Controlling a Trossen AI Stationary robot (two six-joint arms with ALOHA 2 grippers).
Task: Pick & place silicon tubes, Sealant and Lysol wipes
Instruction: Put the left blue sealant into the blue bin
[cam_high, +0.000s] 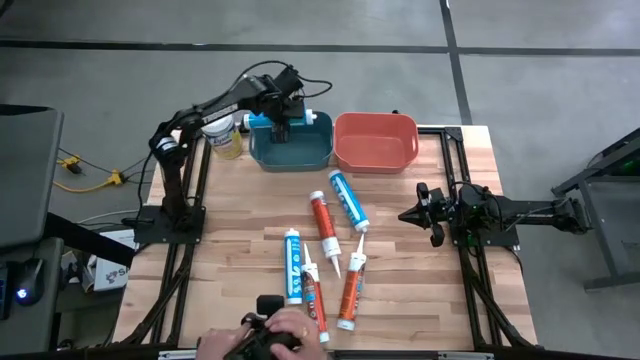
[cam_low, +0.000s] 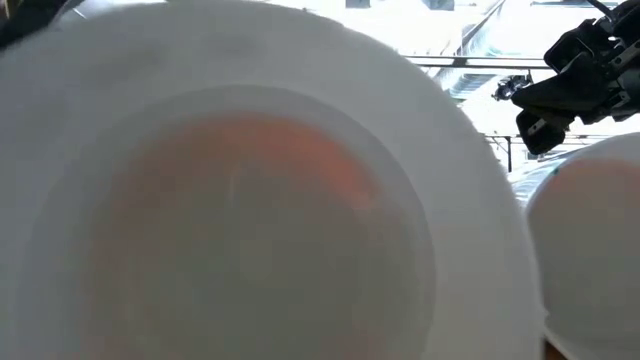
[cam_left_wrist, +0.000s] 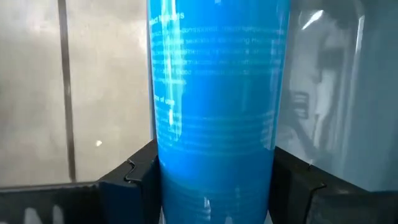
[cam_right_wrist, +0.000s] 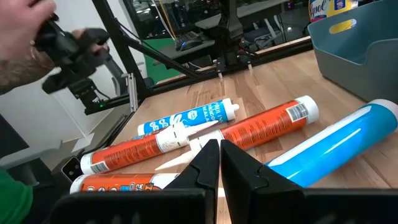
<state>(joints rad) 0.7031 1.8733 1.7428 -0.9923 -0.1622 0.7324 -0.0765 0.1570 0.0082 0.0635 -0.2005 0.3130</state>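
Desk (cam_high: 400, 250) w/ a blue bin (cam_high: 291, 141) & a red bin (cam_high: 375, 141) at the far edge. Left gripper (cam_high: 281, 128) over the blue bin, jaws clamped on a blue tube (cam_left_wrist: 217, 99): stiff, smooth, prob. slippery, so mid-body hold looks best. Right gripper (cam_high: 408, 215) waits mid-desk, jaws closed, empty. Five tubes (cam_high: 324, 225) lie loose on the desk. Wipes (cam_high: 224, 135) upright just left of the blue bin; light, fat, grip below the lid.

Both arms are dark, jointed, slim. Left gripper (cam_left_wrist: 214, 186) shows black blocky fingers (cam_left_wrist: 134, 180) with notched edges; right gripper (cam_right_wrist: 220, 163) has smooth black wedge fingers (cam_right_wrist: 202, 165) on a flat dark body.
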